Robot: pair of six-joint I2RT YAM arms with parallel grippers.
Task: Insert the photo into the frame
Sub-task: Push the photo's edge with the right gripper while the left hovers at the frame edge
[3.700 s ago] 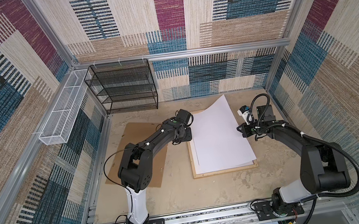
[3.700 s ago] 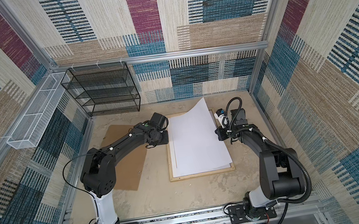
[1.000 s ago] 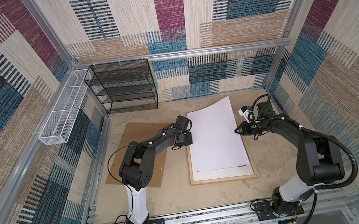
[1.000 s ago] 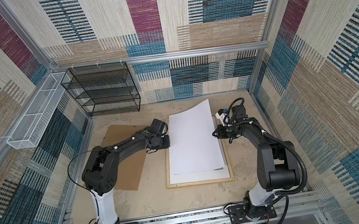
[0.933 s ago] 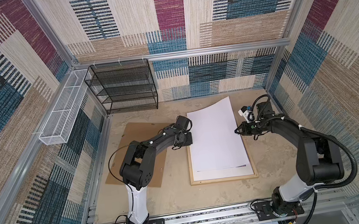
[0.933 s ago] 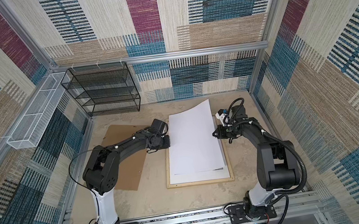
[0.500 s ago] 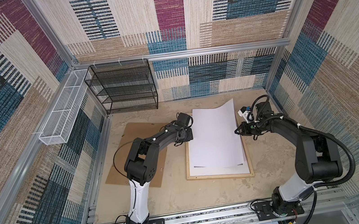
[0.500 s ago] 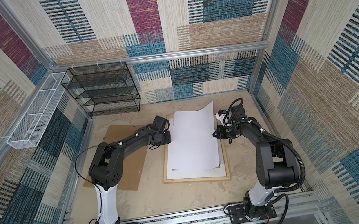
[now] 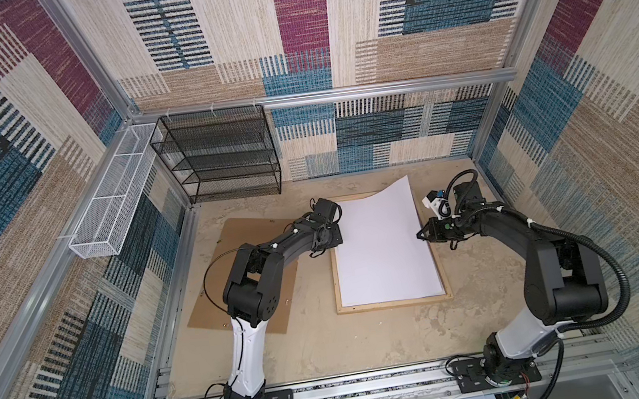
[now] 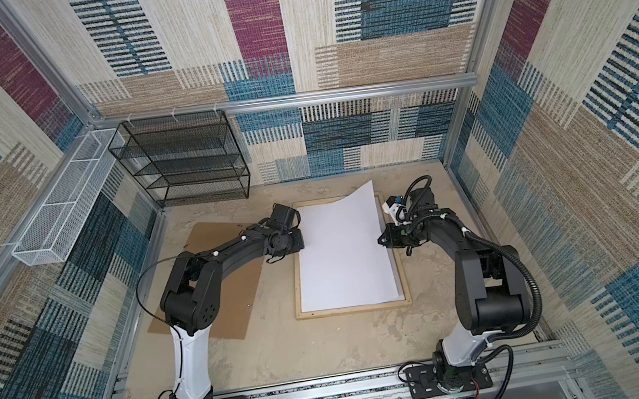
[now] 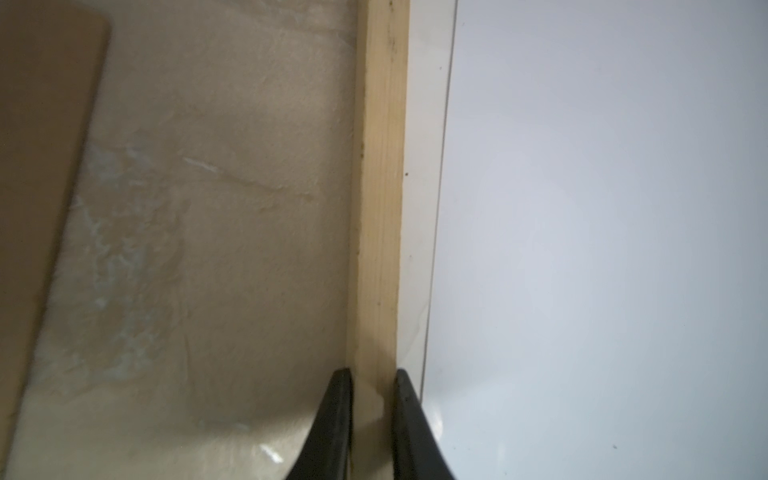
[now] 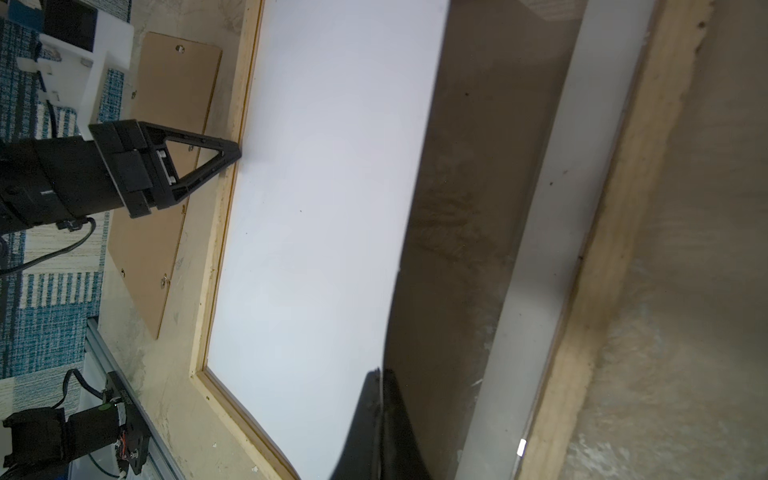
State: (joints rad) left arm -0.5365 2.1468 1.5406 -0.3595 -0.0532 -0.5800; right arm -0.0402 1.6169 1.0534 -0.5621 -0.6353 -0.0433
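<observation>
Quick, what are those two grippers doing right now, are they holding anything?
Left gripper: closed on the frame, one finger on each side of its wooden rail.
Right gripper: shut, pinching the photo by its raised edge.

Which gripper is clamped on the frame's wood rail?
The left gripper: its jaws straddle a pale wood rail of the frame. The right gripper instead pinches the lifted edge of the photo.
</observation>
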